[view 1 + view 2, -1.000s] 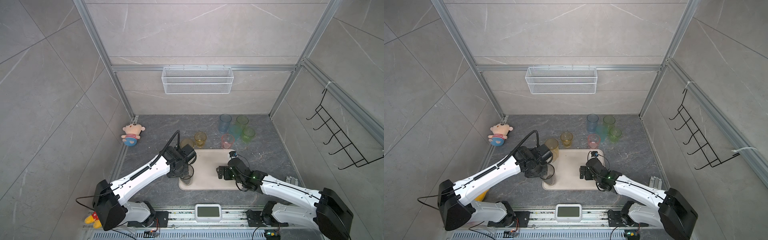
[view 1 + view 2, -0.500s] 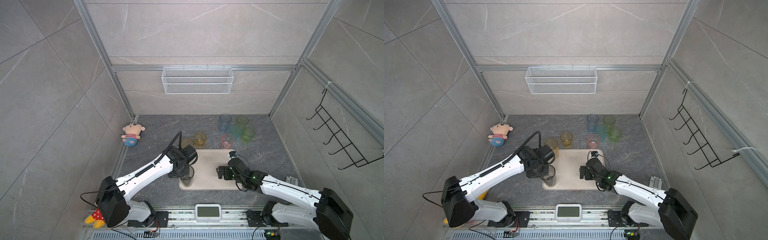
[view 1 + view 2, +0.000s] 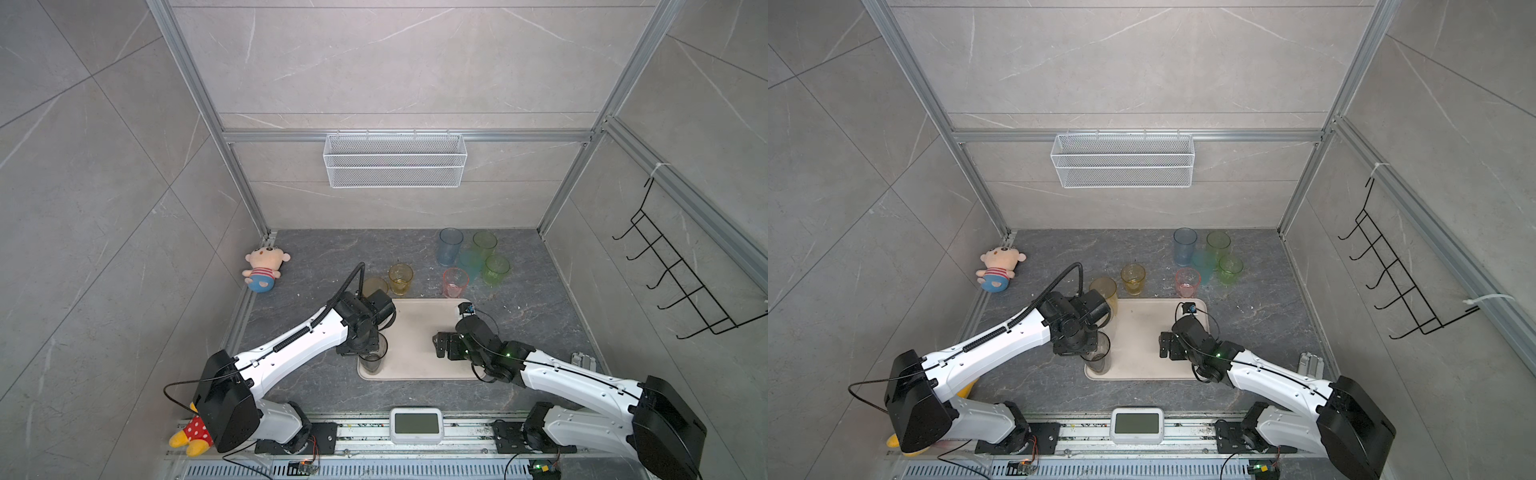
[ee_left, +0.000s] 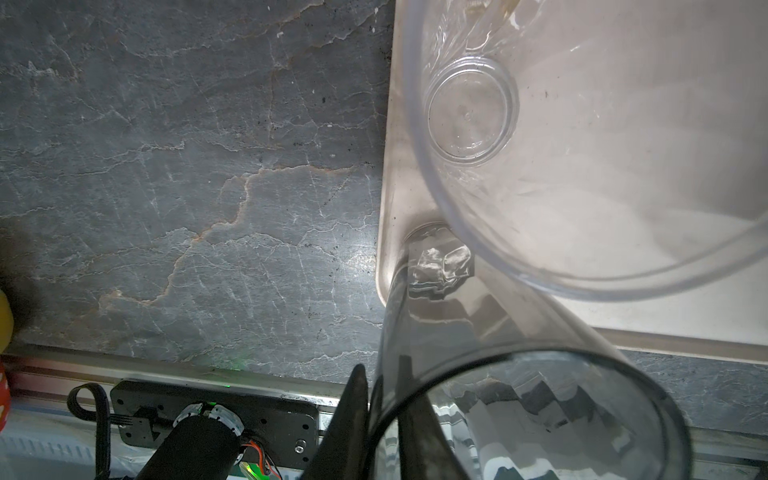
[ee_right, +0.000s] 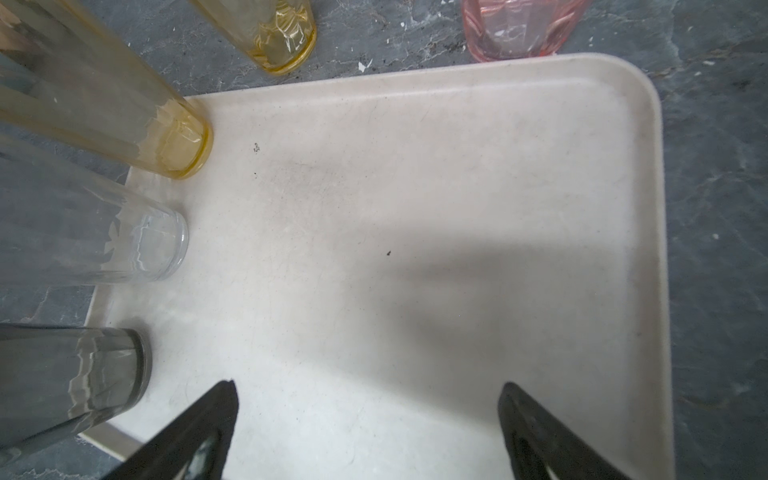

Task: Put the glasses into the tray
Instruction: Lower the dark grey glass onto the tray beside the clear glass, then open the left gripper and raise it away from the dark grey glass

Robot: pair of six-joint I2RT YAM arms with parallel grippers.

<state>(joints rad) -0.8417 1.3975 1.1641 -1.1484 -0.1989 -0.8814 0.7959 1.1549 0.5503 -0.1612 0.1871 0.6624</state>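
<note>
The cream tray point(image 3: 415, 332) point(image 3: 1142, 332) lies at the front middle. A smoky grey glass point(image 3: 372, 358) point(image 4: 498, 332) stands in its near left corner. My left gripper point(image 3: 365, 345) point(image 4: 380, 386) is opening at its rim, one finger inside, one outside. Beyond it on the tray stand a clear glass point(image 5: 145, 245) point(image 4: 469, 112) and a tall amber glass point(image 5: 174, 141) point(image 3: 375, 286). My right gripper point(image 3: 440, 345) point(image 5: 368, 395) hangs open and empty over the tray's right half. On the slate behind are yellow point(image 3: 401, 279), pink point(image 3: 455, 282), blue point(image 3: 450, 246), teal point(image 3: 469, 262) and two green point(image 3: 496, 269) glasses.
A plush doll point(image 3: 264, 270) lies at the left wall. A white wire basket point(image 3: 395, 160) hangs on the back wall and a black hook rack point(image 3: 681, 282) on the right wall. A white device point(image 3: 417, 424) sits on the front rail.
The left arm has shifted slightly while the grey glass stays upright in the tray's near left corner. The right arm has not moved.
</note>
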